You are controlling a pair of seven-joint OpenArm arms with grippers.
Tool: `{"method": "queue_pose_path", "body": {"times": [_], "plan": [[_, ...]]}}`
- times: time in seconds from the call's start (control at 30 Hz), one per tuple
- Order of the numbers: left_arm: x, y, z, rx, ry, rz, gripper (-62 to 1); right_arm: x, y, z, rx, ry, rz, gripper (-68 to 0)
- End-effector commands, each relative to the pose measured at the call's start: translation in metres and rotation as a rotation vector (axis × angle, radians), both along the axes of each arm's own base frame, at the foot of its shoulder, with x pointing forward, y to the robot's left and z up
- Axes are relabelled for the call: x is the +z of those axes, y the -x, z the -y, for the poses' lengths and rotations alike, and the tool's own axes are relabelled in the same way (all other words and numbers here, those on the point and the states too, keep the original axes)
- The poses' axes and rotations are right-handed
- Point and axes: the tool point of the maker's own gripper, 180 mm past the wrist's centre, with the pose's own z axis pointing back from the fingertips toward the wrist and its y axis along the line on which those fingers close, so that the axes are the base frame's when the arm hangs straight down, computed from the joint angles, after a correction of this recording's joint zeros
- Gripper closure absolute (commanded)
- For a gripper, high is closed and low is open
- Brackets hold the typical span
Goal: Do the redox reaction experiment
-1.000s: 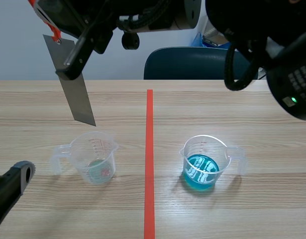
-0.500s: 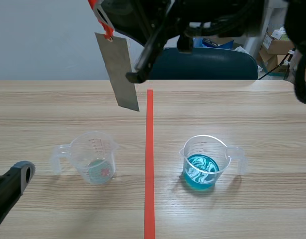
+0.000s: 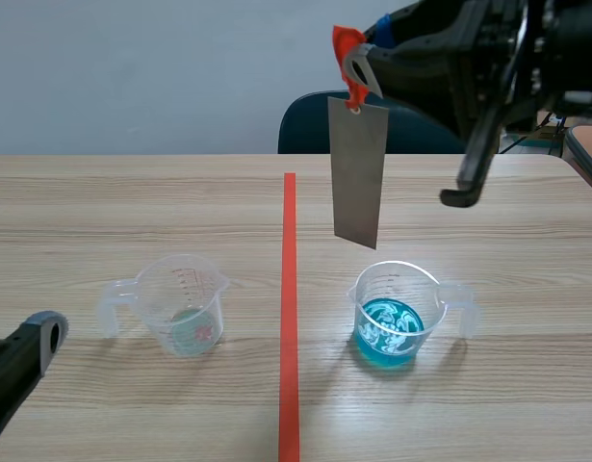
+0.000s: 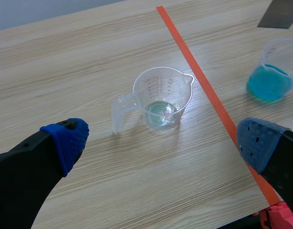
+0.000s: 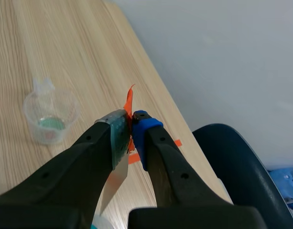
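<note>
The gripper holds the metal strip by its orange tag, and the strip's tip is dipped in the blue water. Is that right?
Not quite. The strip is not in the blue water: the scene view shows its tip hanging above the rim of the cup. The rest is right: the right gripper holds it by the orange tag.

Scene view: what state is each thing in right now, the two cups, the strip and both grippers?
metal strip: hanging upright from its orange-red tag, in the air, not dipped in any cup.
blue cup: upright, part-filled with blue liquid.
clear cup: upright, only a thin pale layer at the bottom.
left gripper: low near the clear cup, jaws open, holding nothing.
right gripper: raised, jaws shut on the orange-red tag.
</note>
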Motion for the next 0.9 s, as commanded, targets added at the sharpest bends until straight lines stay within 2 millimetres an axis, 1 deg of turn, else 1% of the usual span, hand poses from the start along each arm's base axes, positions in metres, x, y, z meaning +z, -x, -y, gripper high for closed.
{"method": "queue_pose_path", "body": {"times": [0.0,0.23,0.43,0.6,0.87], "plan": [[0.008,-0.003,0.004,-0.002,0.018,0.030,-62.3,0.007,0.003,0.004,0.004,-0.019,0.014,-0.8],[0.008,-0.003,0.004,-0.002,0.018,0.030,-62.3,0.001,0.010,0.031,-0.024,-0.001,-0.003,-0.8],[0.008,-0.003,0.004,-0.002,0.018,0.030,-62.3,0.001,0.012,0.044,-0.047,-0.003,-0.001,-0.8],[0.008,-0.003,0.004,-0.002,0.018,0.030,-62.3,0.001,0.018,0.046,-0.028,-0.003,-0.008,-0.8],[0.008,-0.003,0.004,-0.002,0.018,0.030,-62.3,0.002,0.018,0.045,-0.022,-0.007,-0.006,-0.8]]}}
